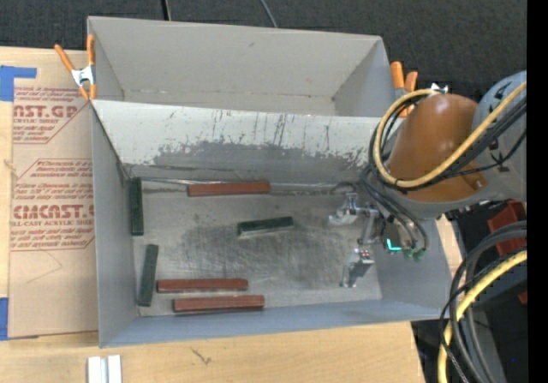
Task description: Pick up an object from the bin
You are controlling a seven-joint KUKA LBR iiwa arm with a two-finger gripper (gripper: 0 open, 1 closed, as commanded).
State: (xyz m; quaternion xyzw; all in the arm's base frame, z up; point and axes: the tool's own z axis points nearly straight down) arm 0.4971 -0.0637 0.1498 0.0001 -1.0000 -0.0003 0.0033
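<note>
Currently spread and empty near the right wall of the bin (pixel 111 201), the gripper (pixel 348 246) should straddle the green bar (pixel 265 224) mid-floor, across its width.

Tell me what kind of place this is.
Probably a robotics lab's grasping test cell: a cabled robot arm reaches into a scuffed grey metal bin holding loose brown bars and green bars.

The grey bin (pixel 291 274) holds three reddish-brown bars (pixel 229 188) (pixel 202 284) (pixel 218 304) and three dark green bars (pixel 135 206) (pixel 265 224) (pixel 148 274) on its floor.
</note>
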